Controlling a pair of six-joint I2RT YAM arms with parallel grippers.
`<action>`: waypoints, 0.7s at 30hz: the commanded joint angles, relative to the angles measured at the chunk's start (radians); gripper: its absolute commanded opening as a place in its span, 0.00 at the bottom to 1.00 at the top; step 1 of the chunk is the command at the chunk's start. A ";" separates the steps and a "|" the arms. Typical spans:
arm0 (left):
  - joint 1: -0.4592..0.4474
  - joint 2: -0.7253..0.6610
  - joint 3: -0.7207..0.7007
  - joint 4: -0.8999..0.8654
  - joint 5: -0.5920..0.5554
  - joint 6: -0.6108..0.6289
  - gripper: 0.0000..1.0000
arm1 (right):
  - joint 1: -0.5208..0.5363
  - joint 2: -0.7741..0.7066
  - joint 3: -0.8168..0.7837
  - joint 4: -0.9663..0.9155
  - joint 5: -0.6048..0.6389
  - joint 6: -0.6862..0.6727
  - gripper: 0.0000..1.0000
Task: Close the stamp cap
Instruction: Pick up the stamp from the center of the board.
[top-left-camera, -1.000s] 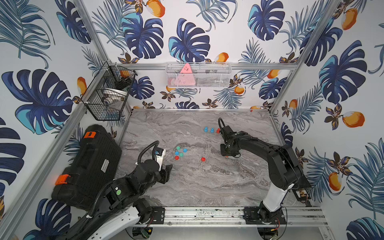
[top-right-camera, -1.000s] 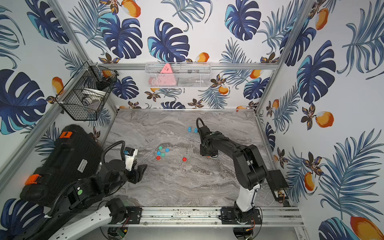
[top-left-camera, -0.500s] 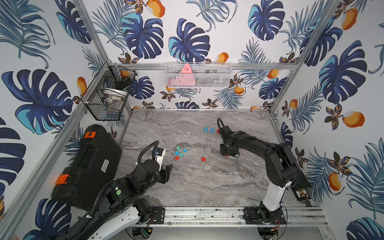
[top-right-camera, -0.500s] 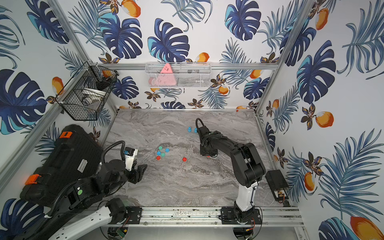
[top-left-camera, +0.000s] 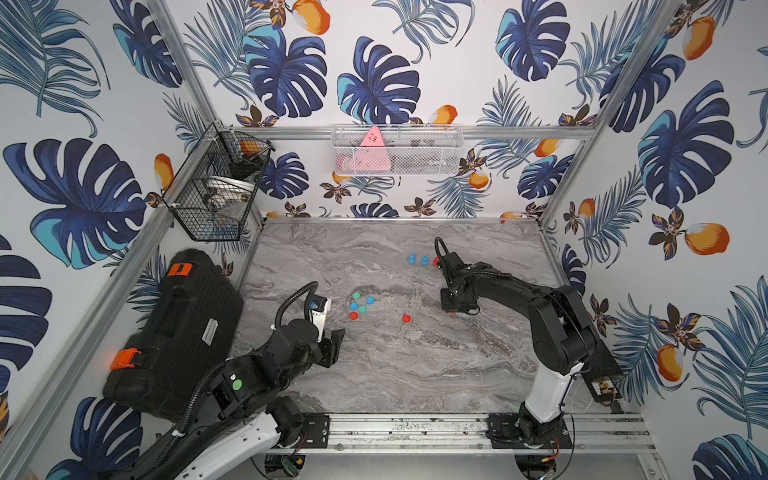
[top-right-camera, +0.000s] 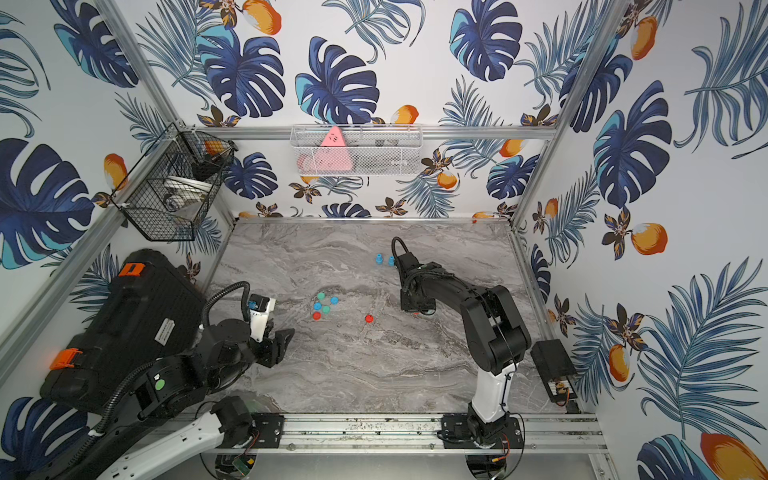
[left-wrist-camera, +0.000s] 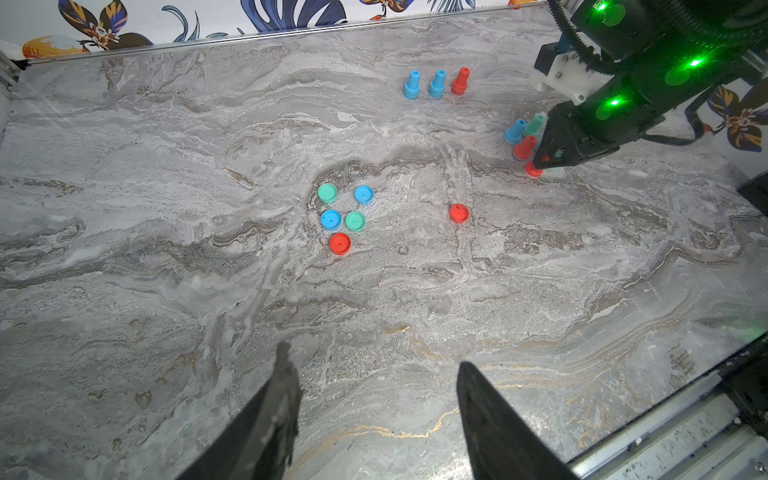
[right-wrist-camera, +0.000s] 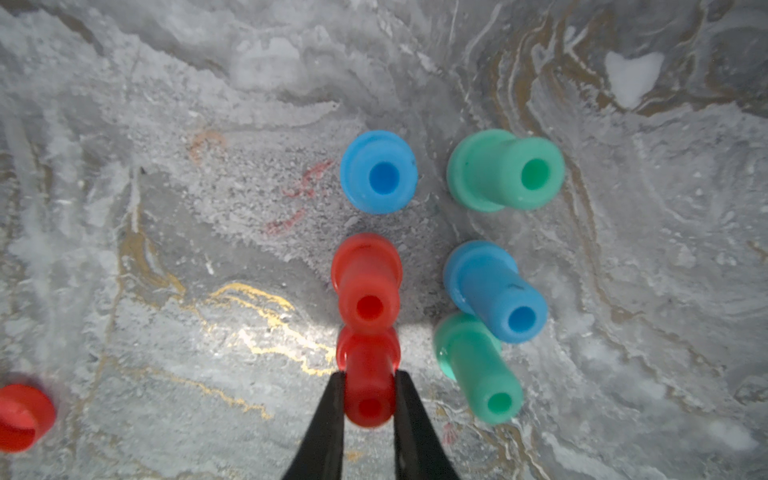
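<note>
The grey marble table (top-left-camera: 415, 374) fills the cell, with a black case (top-left-camera: 174, 324) standing off its left edge.

The left gripper (left-wrist-camera: 374, 355) hangs over the near-left part of the table, its jaws spread and nothing between them. The right gripper (right-wrist-camera: 369, 376) reaches down at right of centre. Its jaws are pressed onto the stem of a red stamp (right-wrist-camera: 369, 399), which stands upright on the marble at the near end of a tight group. The other five stamps (right-wrist-camera: 494, 291) of that group, two blue, two green and one red, stand just beside it, all with their caps off.

Further back, three stamps (left-wrist-camera: 436, 83) stand in a row, two blue and one red. They look capped already, though the views are too small to be sure.

Five loose caps (left-wrist-camera: 331, 219) sit together near the table's middle, well left of the group. A lone red cap (left-wrist-camera: 459, 213) lies between them and the pinched stamp, apart from both.

By my reading, the task is at the pick-up stage. One stamp is gripped but not lifted, and no cap is on it. What is left is bringing stamp and red cap together and pressing them shut. The neighbours stand close, so lifting could knock one over.
</note>
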 joint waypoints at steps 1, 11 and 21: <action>0.000 -0.003 0.000 0.019 -0.009 0.009 0.65 | 0.011 -0.023 -0.002 -0.031 -0.013 -0.001 0.14; 0.000 -0.001 0.000 0.019 -0.008 0.010 0.65 | 0.114 -0.090 0.000 -0.072 -0.005 0.027 0.14; 0.000 -0.001 0.001 0.019 -0.013 0.009 0.65 | 0.249 -0.032 0.107 -0.108 -0.001 0.054 0.15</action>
